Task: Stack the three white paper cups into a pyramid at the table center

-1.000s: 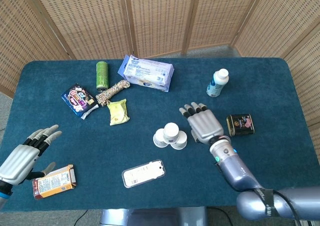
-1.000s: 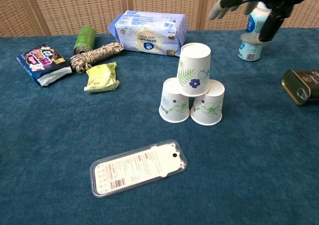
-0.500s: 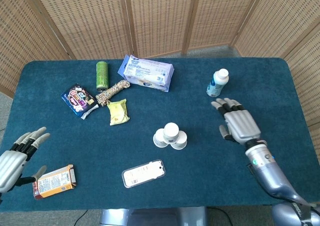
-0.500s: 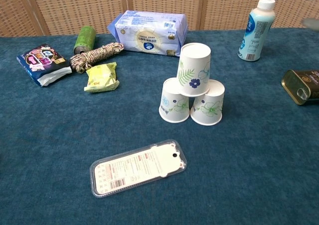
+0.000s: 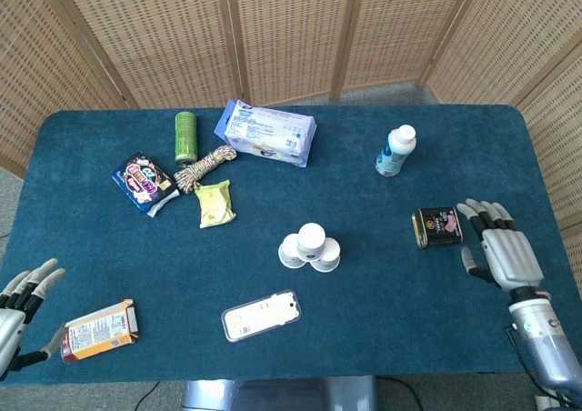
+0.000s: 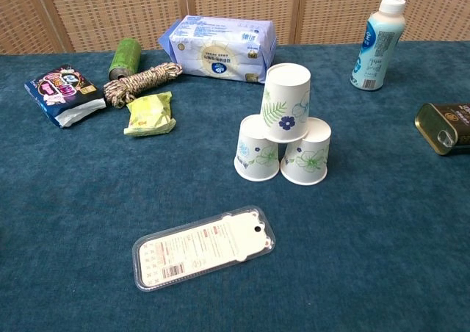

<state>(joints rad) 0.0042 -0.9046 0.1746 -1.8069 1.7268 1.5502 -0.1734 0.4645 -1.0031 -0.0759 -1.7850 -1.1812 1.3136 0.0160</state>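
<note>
Three paper cups (image 6: 283, 126) standing in a small pyramid near the middle of the blue table (image 5: 109, 229).

Two cups sitting upside down side by side, touching, one more resting upside down on top. Right hand (image 5: 498, 252) hovering far right, fingers apart, holding nothing, just beside a dark tin (image 5: 436, 227). Left hand (image 5: 20, 306) peeking in at the lower left edge, maybe only partly seen, fingers spread, gripping nothing, near an orange box (image 5: 97, 330). Flat white packet (image 6: 203, 247) lying in front of the cups.

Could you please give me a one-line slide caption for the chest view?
Three white paper cups stand upside down in a pyramid on the blue table, with no hand in frame.
</note>
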